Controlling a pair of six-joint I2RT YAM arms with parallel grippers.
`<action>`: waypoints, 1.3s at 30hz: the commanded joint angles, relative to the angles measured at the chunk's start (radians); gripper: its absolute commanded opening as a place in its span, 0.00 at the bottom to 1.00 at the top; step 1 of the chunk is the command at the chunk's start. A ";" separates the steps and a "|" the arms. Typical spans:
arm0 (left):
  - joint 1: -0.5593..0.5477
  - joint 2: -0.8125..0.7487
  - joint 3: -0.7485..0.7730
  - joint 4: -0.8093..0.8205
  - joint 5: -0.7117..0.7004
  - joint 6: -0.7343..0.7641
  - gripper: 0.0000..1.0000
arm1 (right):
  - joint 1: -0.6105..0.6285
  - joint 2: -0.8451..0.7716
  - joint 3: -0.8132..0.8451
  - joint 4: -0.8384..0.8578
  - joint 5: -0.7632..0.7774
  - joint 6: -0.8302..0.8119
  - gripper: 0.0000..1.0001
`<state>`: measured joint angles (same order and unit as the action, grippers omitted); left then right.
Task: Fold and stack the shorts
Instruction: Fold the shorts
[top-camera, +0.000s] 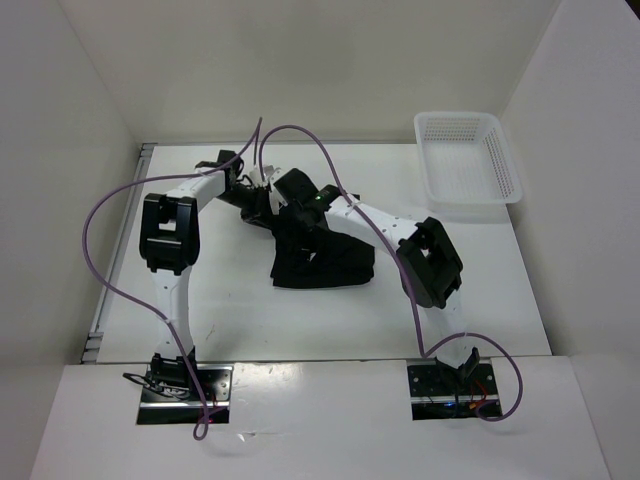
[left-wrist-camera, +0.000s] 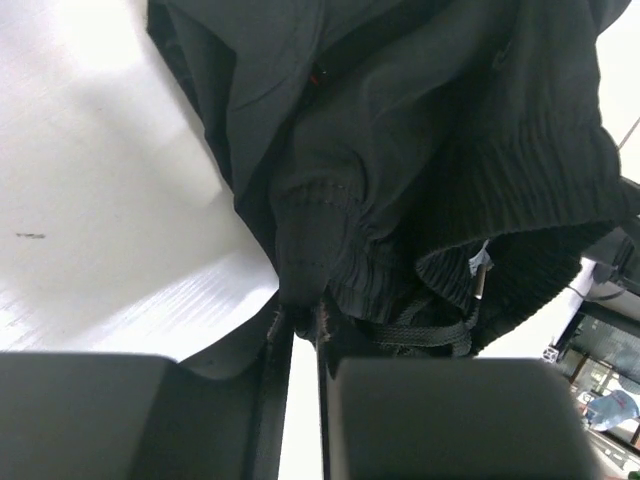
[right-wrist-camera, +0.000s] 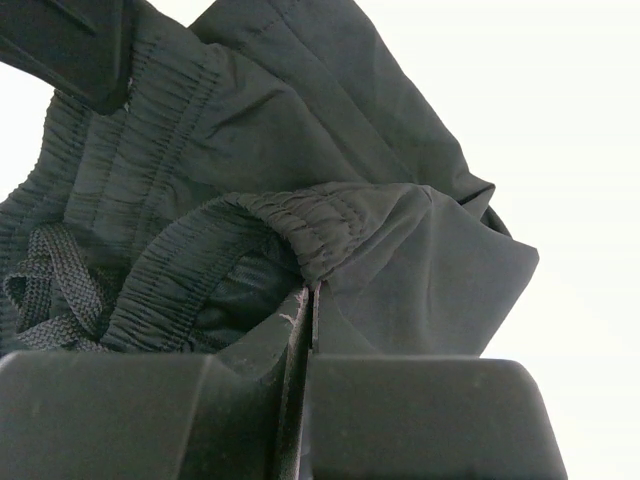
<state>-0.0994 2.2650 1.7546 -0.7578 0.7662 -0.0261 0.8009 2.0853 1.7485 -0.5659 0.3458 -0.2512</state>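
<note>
Shorts of black fabric sit bunched near the middle of the white surface, with their upper part raised by both claws. The left claw is closed on a fold of the elastic waistband, with cloth pinched in the narrow gap. The right claw is clamped tight on another stretch of the waistband, near the drawstring. A white mesh basket stands at the far right corner, well apart from the shorts.

No text, brand, number or sign is legible on the shorts or anything else.
</note>
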 joint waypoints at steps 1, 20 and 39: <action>0.006 -0.008 0.034 0.009 0.090 0.026 0.14 | 0.007 -0.014 0.037 0.047 0.013 0.013 0.00; -0.085 -0.008 0.296 -0.029 0.097 0.026 0.22 | 0.007 -0.162 0.017 0.057 0.022 -0.016 0.00; -0.118 0.191 0.490 -0.049 0.044 0.026 0.65 | -0.016 0.025 0.137 0.143 0.136 0.036 0.00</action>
<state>-0.2131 2.4966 2.1986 -0.8215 0.7856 -0.0242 0.7948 2.0659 1.8267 -0.4911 0.4355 -0.2501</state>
